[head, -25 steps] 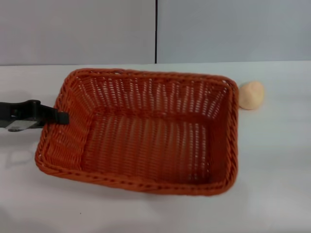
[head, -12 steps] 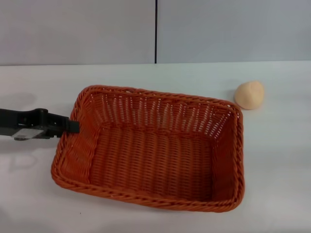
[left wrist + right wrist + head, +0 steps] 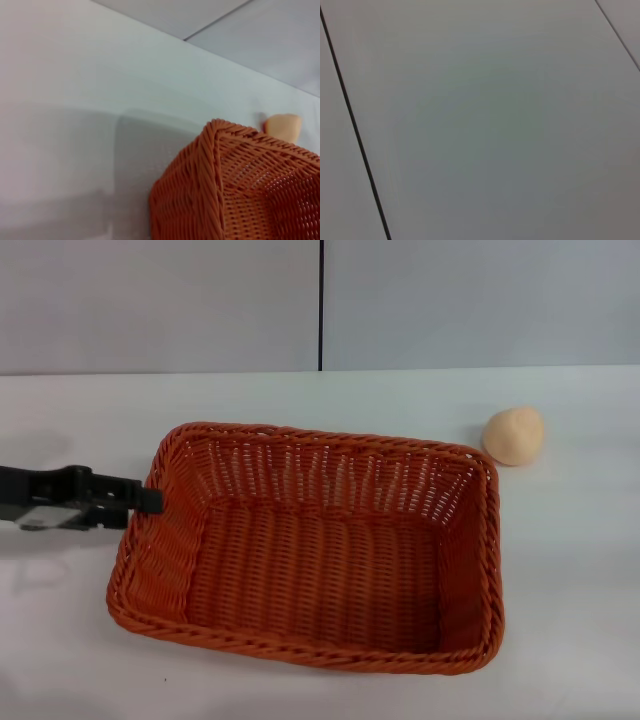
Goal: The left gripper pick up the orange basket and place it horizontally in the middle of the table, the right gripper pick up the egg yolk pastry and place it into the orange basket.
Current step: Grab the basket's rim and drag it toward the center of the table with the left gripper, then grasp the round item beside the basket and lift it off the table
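Note:
The orange basket (image 3: pixel 320 565) lies flat and empty on the white table (image 3: pixel 565 570), its long side running left to right. My left gripper (image 3: pixel 150 500) reaches in from the left, its black fingers opening at the basket's left rim. The left wrist view shows that woven corner (image 3: pixel 235 190) close up. The egg yolk pastry (image 3: pixel 514 435) sits on the table just beyond the basket's far right corner, apart from it, and also appears as a pale pastry (image 3: pixel 283 127) behind the rim in the left wrist view. My right gripper is out of view.
A grey wall with a dark vertical seam (image 3: pixel 321 305) stands behind the table. The right wrist view holds only grey wall panels and a dark seam (image 3: pixel 355 125). Bare tabletop lies to the right of the basket and in front of the pastry.
The basket, held tilted and farther left a second ago, has moved right and come down flat on the table. Over the last half second it and the left gripper have barely moved.

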Controlling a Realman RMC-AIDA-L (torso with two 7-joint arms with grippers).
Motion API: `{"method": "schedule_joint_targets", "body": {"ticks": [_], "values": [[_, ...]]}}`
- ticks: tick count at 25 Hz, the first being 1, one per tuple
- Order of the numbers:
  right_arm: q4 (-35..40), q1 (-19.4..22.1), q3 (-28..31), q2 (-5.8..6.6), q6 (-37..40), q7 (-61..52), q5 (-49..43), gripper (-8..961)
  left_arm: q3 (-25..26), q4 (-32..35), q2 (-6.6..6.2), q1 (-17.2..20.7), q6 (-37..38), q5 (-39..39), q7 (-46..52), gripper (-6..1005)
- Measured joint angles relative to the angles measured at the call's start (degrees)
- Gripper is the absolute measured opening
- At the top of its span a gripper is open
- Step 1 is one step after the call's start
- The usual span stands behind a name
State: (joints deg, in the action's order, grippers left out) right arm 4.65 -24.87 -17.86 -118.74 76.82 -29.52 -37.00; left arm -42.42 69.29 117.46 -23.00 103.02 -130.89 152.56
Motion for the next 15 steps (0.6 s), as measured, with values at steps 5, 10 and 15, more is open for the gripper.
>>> {"method": "schedule_joint_targets", "body": {"ticks": [5, 10, 15], "values": [[-0.1, 0.0, -0.4, 0.0, 0.1, 0.0, 0.0, 629, 1.1, 2.9, -1.13, 0.3, 0.0, -0.4, 0.5, 650], [0.1, 0.0, -0.7, 0.0, 0.2, -0.1, -0.5, 628, 2.4, 6.4, -2.27, 0.4, -1.2, -2.8, -0.7, 649], [3.1, 0.5, -3.1, 0.07, 0.2, -3.6, -1.3, 627, 7.4, 9.8, -0.6, -0.2, -8.9, -1.9, -6.8, 649]]}}
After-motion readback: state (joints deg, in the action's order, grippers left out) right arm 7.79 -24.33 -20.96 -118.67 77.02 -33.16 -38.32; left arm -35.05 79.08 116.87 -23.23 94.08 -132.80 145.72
